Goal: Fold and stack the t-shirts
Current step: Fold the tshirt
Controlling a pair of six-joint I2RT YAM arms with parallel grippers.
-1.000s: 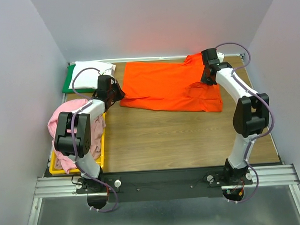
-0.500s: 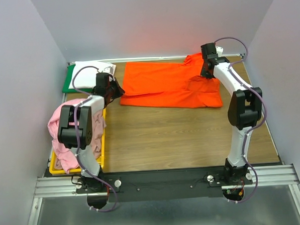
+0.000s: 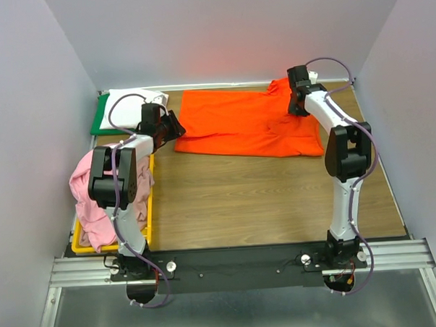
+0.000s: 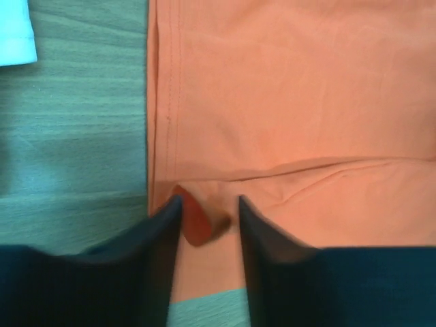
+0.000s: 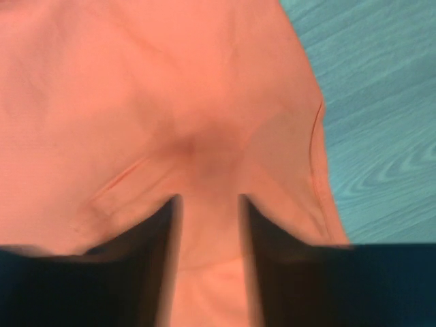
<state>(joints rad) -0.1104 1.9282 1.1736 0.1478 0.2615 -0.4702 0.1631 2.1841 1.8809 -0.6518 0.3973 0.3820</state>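
The bright orange t-shirt (image 3: 245, 122) lies spread flat across the back of the table. My left gripper (image 3: 176, 127) sits low at its left edge. In the left wrist view its jaws (image 4: 208, 201) stand apart over the hem, with a small raised curl of orange cloth (image 4: 197, 221) resting against the left finger. My right gripper (image 3: 294, 109) is over the shirt's right part, and its jaws (image 5: 208, 199) stand apart with creased orange cloth (image 5: 136, 82) below them. A folded white t-shirt (image 3: 132, 102) lies at the back left. Pink t-shirts (image 3: 96, 183) are heaped at the left.
The white shirt rests on a flat green board (image 3: 99, 121) in the back left corner. The pink heap fills a yellow bin (image 3: 88, 249) along the table's left edge. Bare wooden tabletop (image 3: 263, 198) lies in front of the orange shirt. Grey walls close in three sides.
Both arms have reached further back, and the orange shirt's near edge has settled flatter. Both grippers have gone from shut to open, letting go of the orange cloth.
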